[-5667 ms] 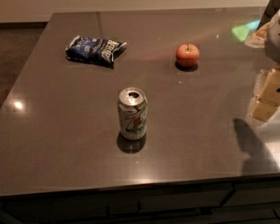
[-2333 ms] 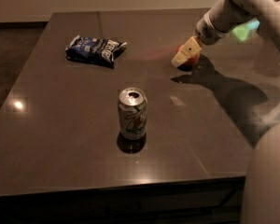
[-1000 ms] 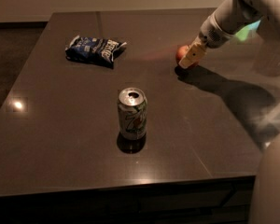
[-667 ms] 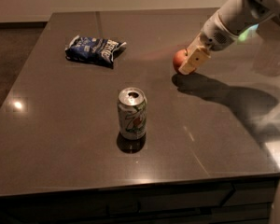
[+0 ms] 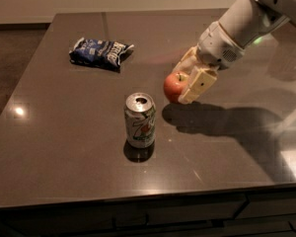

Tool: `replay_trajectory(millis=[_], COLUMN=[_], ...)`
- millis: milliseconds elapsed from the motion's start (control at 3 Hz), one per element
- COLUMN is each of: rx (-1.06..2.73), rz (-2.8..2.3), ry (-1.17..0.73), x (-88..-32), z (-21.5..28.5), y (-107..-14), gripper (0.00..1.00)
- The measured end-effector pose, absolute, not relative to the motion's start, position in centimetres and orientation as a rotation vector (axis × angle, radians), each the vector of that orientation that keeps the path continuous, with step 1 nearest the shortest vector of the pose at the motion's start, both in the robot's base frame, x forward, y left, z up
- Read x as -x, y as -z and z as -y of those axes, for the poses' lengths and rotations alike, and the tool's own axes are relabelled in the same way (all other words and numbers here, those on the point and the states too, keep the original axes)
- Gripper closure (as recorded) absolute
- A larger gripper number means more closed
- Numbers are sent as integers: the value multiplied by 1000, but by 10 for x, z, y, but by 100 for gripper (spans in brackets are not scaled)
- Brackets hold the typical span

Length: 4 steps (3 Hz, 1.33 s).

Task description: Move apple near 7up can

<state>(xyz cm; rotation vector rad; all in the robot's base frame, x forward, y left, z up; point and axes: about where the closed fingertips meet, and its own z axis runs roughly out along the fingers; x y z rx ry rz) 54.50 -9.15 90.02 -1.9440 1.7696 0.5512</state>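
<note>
The end effector point(image 5: 183, 85) is seen right of centre above the dark grey worktop point(image 5: 59, 147), carried by a white arm point(image 5: 246, 21) that reaches in from the upper right corner. Its two cream fingers point(image 5: 197, 83) are clamped on the apple point(image 5: 172, 87), one finger being pressed against the fruit's right side and the other partly hidden behind it. The apple, red-orange with a short dark stem at its top, appears to be held just clear of the surface, a dark shadow being cast on the worktop below and to the right of it. The 7up can point(image 5: 140, 120) is stood upright near the middle of the worktop, its silver top with an opened tab hole turned to the camera; the apple is located near it, up and to the right, with a clear gap between the two. A dark blue chip bag point(image 5: 99, 53) is laid flat towards the far left, well apart from both.
</note>
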Motion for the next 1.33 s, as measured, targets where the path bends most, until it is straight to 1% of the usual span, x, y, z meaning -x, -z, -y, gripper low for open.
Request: replay_trajectory(millis=[333, 667, 1333], rx=[2036, 2110, 2204], rz=[-1675, -1634, -1656], ry=[-591, -565, -546], x=[-520, -504, -495], z=[70, 54, 41], y=[-895, -884, -854], gripper=[100, 82, 20])
